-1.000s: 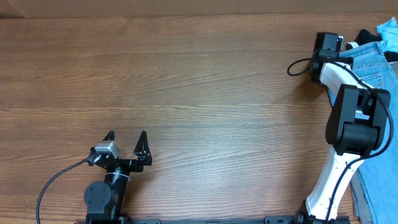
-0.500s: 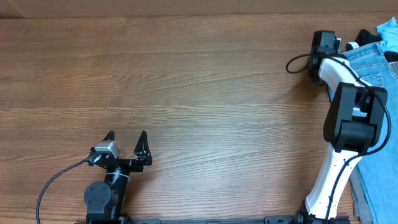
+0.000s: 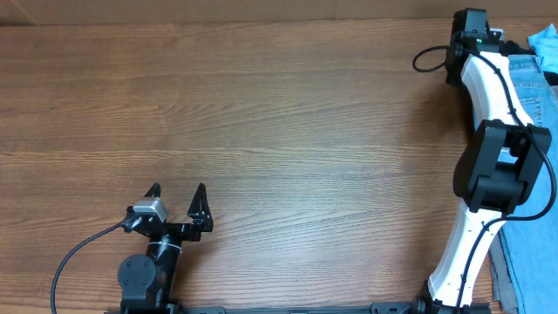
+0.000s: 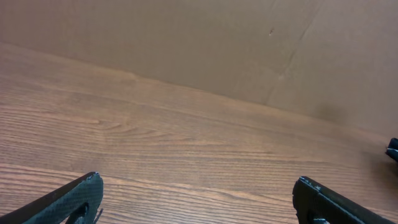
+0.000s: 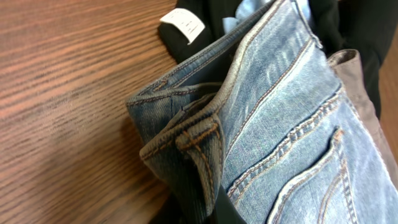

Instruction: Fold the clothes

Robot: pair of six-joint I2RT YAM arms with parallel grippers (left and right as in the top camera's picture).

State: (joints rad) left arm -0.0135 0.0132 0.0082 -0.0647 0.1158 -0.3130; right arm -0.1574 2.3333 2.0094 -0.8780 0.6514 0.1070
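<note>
Two arms sit at the table [image 3: 261, 105]. The right tool [image 3: 475, 35] has moved up to the far edge, close to the blue jeans [image 5: 280, 124] heaped at the far right corner on a black cloth [image 5: 211, 18]. Its fingers are together. The left tool [image 3: 177, 202] stays by the near edge, fingers wide apart, holding nothing. Wide table lies between them.

Wood-grain table [image 3: 279, 113] fills scene; plain brown wall [image 4: 186, 37] rises behind table's far edge, slanted seam running down it.
</note>
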